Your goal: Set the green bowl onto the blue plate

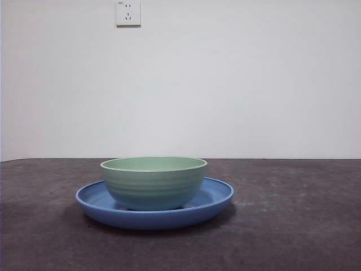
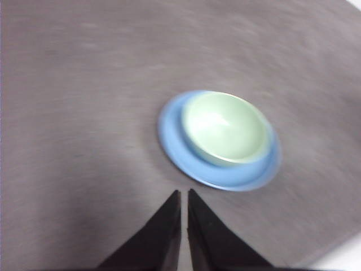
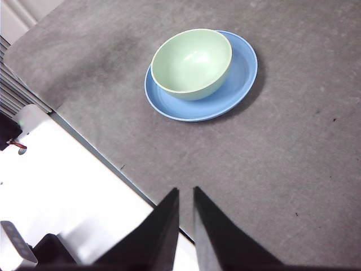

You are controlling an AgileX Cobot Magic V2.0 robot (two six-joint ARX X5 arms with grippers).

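Observation:
The green bowl (image 1: 153, 182) stands upright inside the blue plate (image 1: 217, 197) on the dark table. It sits near the plate's centre. Both also show in the left wrist view, bowl (image 2: 225, 127) on plate (image 2: 175, 147), and in the right wrist view, bowl (image 3: 192, 62) on plate (image 3: 240, 70). My left gripper (image 2: 184, 195) is shut and empty, high above the table and apart from the plate. My right gripper (image 3: 185, 192) is shut and empty, raised over the table's edge, well away from the plate. Neither arm shows in the front view.
A white wall with a socket (image 1: 128, 12) stands behind the table. In the right wrist view the table's edge (image 3: 84, 144) runs diagonally, with a white surface (image 3: 67, 186) and dark equipment beyond it.

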